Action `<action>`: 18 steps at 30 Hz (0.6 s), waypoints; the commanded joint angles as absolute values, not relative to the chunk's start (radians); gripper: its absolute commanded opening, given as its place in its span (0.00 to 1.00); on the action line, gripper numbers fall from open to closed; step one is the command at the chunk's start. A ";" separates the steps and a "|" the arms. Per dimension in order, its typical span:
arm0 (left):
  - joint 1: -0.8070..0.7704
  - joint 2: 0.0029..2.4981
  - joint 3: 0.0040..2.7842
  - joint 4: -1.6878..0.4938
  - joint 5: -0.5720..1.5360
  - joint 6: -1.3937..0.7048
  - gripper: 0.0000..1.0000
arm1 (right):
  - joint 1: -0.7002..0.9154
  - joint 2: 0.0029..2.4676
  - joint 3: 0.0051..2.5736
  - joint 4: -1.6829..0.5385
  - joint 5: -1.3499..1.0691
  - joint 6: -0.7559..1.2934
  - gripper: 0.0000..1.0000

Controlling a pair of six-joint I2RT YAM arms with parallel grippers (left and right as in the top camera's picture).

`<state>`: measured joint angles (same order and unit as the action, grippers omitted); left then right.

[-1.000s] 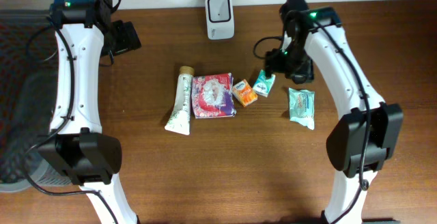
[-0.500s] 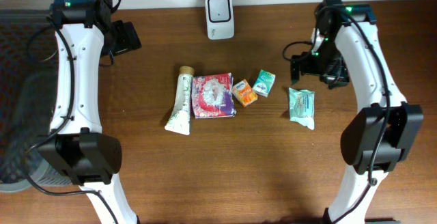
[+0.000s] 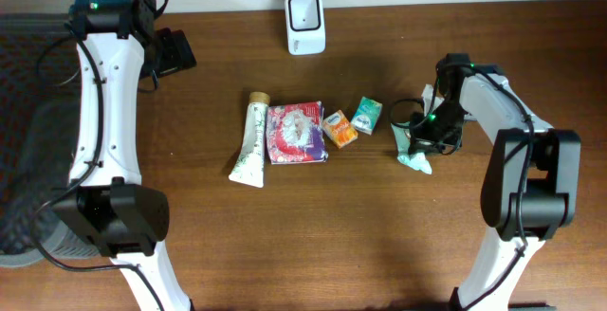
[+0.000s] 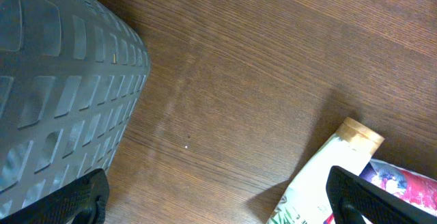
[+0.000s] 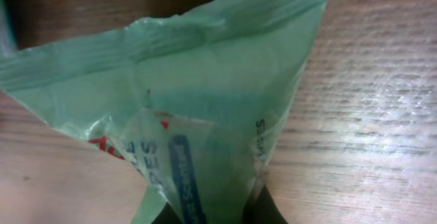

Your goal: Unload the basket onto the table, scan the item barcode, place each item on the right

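We have lowered our right gripper (image 5: 213, 214) onto the green packet (image 5: 205, 94); its jaws pinch it, the wrapper fanning toward twelve o'clock. Our left gripper (image 4: 229, 200) gapes wide.

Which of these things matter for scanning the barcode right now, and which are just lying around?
In the job: green packet, gripped by right pincer; scanner.
Lying about: tube, red packet, orange box, teal box, grey basket.

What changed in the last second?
The right gripper swung rightward from the teal box, dropped, and closed its fingers on the green pouch, bunching it. Unchanged: left gripper, scanner, tube, red pack, orange box.
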<state>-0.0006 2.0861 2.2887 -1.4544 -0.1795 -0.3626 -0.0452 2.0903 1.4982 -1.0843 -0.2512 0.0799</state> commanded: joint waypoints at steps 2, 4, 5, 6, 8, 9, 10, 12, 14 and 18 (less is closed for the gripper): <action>0.001 2.061 2.293 -1.453 -0.176 -0.373 0.99 | -0.045 2.083 1.732 -1.122 -0.334 0.139 0.04; 0.001 2.061 2.293 -1.453 -0.176 -0.373 0.99 | -0.034 2.083 1.876 -1.074 -0.344 0.184 0.04; 0.001 2.061 2.293 -1.452 -0.176 -0.373 0.99 | -0.026 2.083 1.914 -1.026 -0.344 0.228 0.04; 0.001 2.061 2.293 -1.453 -0.176 -0.373 0.99 | -0.008 2.083 1.942 -0.931 -0.345 0.319 0.04; 0.001 2.061 2.293 -1.453 -0.176 -0.373 0.99 | 0.033 2.083 1.947 -0.778 -0.345 0.442 0.04; 0.001 2.061 2.293 -1.453 -0.176 -0.373 0.99 | 0.066 2.085 1.947 -0.682 -0.344 0.489 0.04; 0.001 2.061 2.293 -1.453 -0.176 -0.373 0.99 | 0.102 2.085 1.947 -0.589 -0.340 0.510 0.04; 0.001 2.061 2.293 -1.453 -0.176 -0.373 0.99 | 0.172 2.085 1.947 -0.426 -0.284 0.515 0.10; 0.001 2.061 2.293 -1.453 -0.176 -0.373 0.99 | 0.243 2.086 1.947 -0.297 -0.156 0.514 0.11; 0.001 2.061 2.293 -1.453 -0.176 -0.373 0.99 | 0.301 2.167 1.952 -0.088 -0.070 0.514 0.12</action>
<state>-0.0006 2.0857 2.2887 -1.4536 -0.1799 -0.3626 0.3054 2.1033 1.9327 -0.1631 -0.1360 0.5030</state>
